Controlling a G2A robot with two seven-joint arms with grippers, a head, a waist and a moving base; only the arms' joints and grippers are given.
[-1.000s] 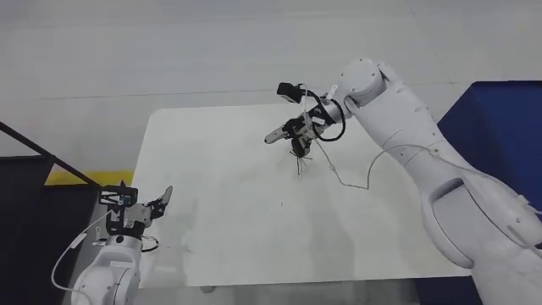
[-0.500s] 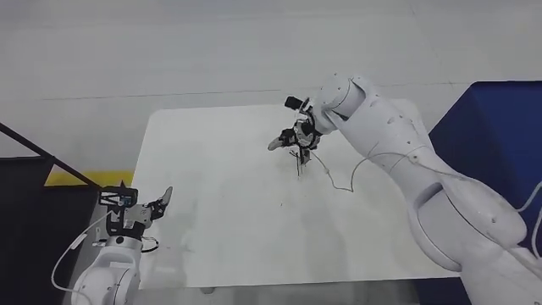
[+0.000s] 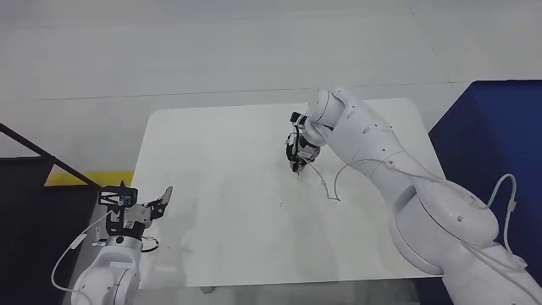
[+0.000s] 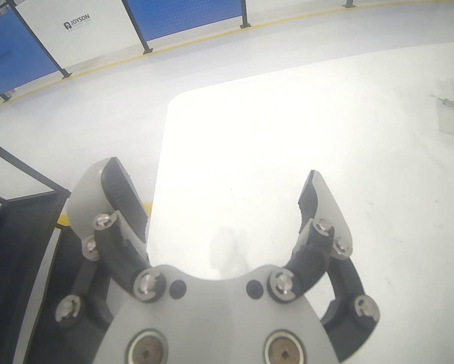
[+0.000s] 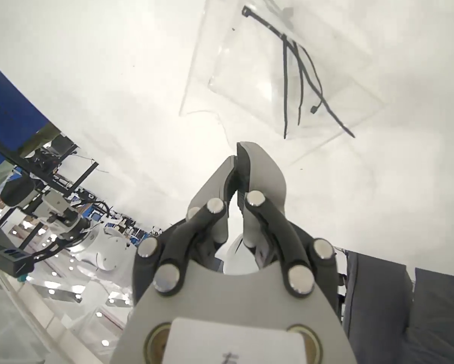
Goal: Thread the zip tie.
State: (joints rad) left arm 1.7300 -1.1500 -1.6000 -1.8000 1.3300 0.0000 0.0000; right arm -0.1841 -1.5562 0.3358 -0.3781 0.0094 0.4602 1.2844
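White surface (image 3: 220,220) carrying a clear tray (image 5: 242,77) of black zip ties (image 5: 286,77).
Clenched and empty, the right tool (image 5: 239,160) is hovering beside the tray; the left tool (image 4: 212,170) is hanging released at the surface's corner.

Several zip ties (image 5: 286,77) lay crossed over one another inside a clear tray (image 5: 234,73), which sat on the worktop (image 3: 237,220) in its far half, right of centre. The right hand (image 5: 237,153) was just beside the tray's rim. The left hand (image 4: 212,170) was over the worktop's near left edge, well apart from the tray.
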